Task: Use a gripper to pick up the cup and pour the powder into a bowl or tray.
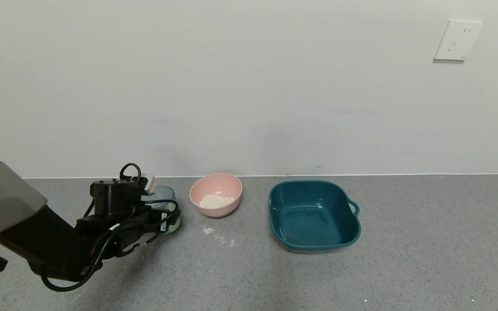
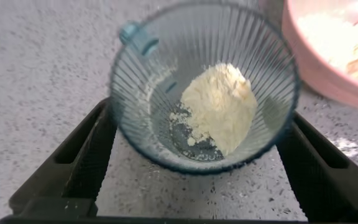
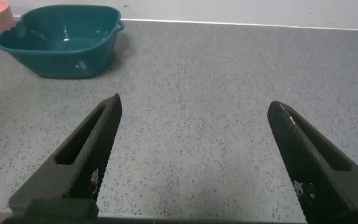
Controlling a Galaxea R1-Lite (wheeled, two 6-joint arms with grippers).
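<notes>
The ribbed pale blue-green cup stands upright on the grey counter, left of the pink bowl. My left gripper is open, with one finger on each side of the cup. The left wrist view looks down into the cup, which has off-white powder heaped against one side. The bowl's rim shows beside it. The bowl also holds a heap of powder. My right gripper is open and empty over bare counter, and it does not show in the head view.
A dark teal square tray with a handle stands right of the bowl and also shows in the right wrist view. A little spilled powder lies on the counter in front of the bowl. The wall runs close behind.
</notes>
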